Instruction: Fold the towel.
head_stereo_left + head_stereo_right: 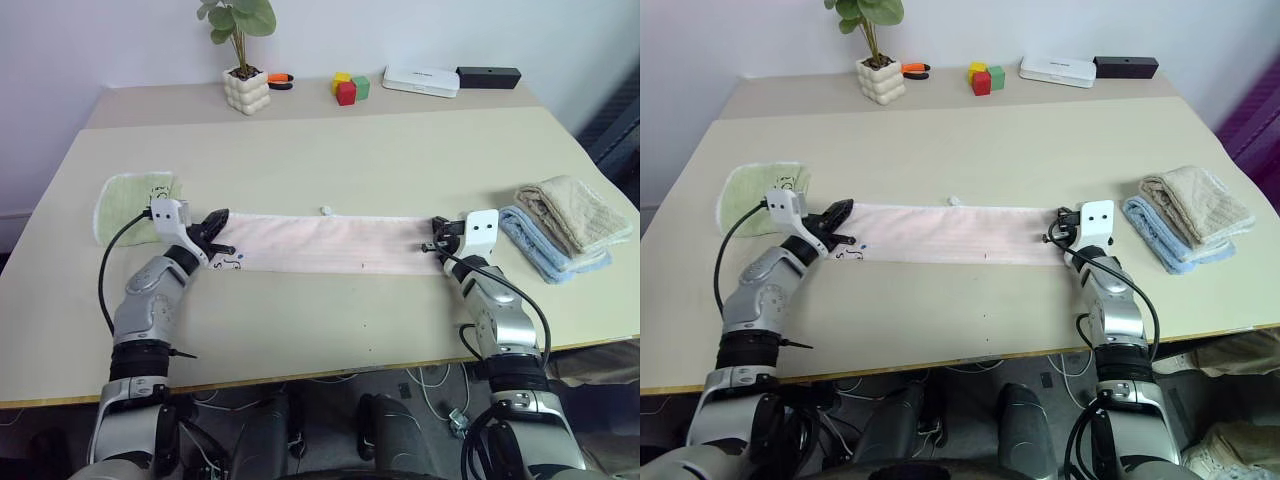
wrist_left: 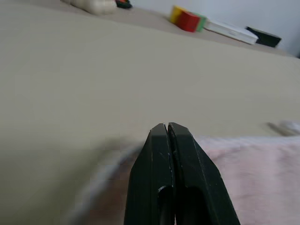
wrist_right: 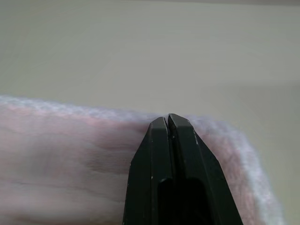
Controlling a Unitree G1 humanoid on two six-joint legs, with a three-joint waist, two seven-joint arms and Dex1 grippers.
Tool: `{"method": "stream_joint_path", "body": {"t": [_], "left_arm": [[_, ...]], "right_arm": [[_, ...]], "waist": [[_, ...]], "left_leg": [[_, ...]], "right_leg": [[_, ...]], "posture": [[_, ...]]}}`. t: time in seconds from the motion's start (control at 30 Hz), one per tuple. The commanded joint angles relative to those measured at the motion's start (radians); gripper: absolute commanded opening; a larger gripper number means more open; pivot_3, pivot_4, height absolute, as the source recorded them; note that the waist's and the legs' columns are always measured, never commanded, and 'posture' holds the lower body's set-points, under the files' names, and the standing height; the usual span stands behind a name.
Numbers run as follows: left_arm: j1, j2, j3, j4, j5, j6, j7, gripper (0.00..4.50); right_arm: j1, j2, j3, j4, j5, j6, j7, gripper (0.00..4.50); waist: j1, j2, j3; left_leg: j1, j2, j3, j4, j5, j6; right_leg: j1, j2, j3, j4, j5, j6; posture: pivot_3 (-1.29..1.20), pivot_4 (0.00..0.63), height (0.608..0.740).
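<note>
One pale pink towel (image 1: pixel 325 243) is the thing to fold, and every place below is given from it. It lies flat as a long narrow band across the middle of the table (image 1: pixel 330 160), its long edges running side to side, a small grey printed mark at its left end.

Off the towel's left end a light-green cloth (image 1: pixel 128 203) lies flat on the table. At that end the left gripper (image 1: pixel 216 226) rests over the towel's corner, level, its two black fingers pressed together; whether any terry is caught between them I cannot tell. Beyond the towel's far edge, at the back of the table, stands a white bubbled pot (image 1: pixel 246 90), the only container here; it holds a green-leaved plant (image 1: pixel 238 18). Further along the back sit coloured blocks (image 1: pixel 350 88), a white flat box (image 1: pixel 421 80) and a black bar (image 1: pixel 488 76). At the towel's right end the right gripper (image 1: pixel 440 237) sits on the corner, its fingers likewise pressed shut, no cloth visibly between them. Off the right end lie a beige folded towel (image 1: pixel 575 212) on a blue one (image 1: pixel 540 245).

The terry looks soft, light and limp: it should drape and sag when lifted, not slip much. The two end corners are probably the places to pinch, both lifted together.
</note>
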Motion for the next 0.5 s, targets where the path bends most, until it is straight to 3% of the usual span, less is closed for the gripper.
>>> {"method": "stream_joint_path", "body": {"t": [0.03, 0.13, 0.33, 0.37, 0.5], "left_arm": [[-0.006, 0.035, 0.039, -0.03, -0.074, 0.044, -0.097, 0.25], [-0.001, 0.055, 0.029, -0.05, -0.089, 0.052, -0.172, 1.21], [0.012, 0.085, -0.006, -0.08, -0.087, -0.005, -0.352, 4.25], [0.015, 0.1, -0.016, -0.079, -0.08, -0.014, -0.391, 4.45], [-0.003, 0.155, -0.027, -0.086, -0.126, 0.016, -0.555, 4.45]], "right_arm": [[0.002, 0.005, -0.069, -0.076, 0.133, 0.048, 0.061, 0.25], [0.043, 0.024, -0.15, -0.25, 0.302, 0.206, 0.031, 1.22], [0.206, 0.044, -0.307, -0.591, 0.72, 0.569, -0.139, 4.37], [0.242, 0.047, -0.333, -0.631, 0.79, 0.621, -0.188, 4.5], [0.363, 0.073, -0.418, -0.725, 1.07, 0.71, -0.421, 4.5]], "waist": [[0.0, 0.0, 0.0], [0.0, 0.0, 0.0], [0.003, 0.0, 0.0], [0.003, 0.0, 0.0], [0.001, 0.0, 0.0]], "left_leg": [[0.0, 0.0, 0.0, 0.0, 0.0, 0.0], [0.0, 0.0, 0.0, 0.0, 0.0, 0.0], [-0.002, 0.0, -0.001, 0.0, -0.002, -0.002], [-0.002, 0.0, -0.001, 0.0, -0.003, -0.001], [-0.002, 0.0, 0.0, -0.003, -0.005, 0.002]], "right_leg": [[0.0, 0.0, 0.0, 0.0, 0.0, 0.0], [-0.001, 0.0, 0.0, 0.0, 0.0, 0.0], [-0.001, -0.001, 0.0, -0.002, 0.0, -0.001], [-0.002, -0.001, 0.0, -0.002, -0.001, -0.002], [-0.004, -0.001, 0.001, -0.003, -0.001, -0.004]], "posture": [[0.0, 0.15, 0.74], [0.0, 0.15, 0.74], [0.0, 0.15, 0.74], [0.0, 0.15, 0.74], [0.0, 0.15, 0.74]]}}
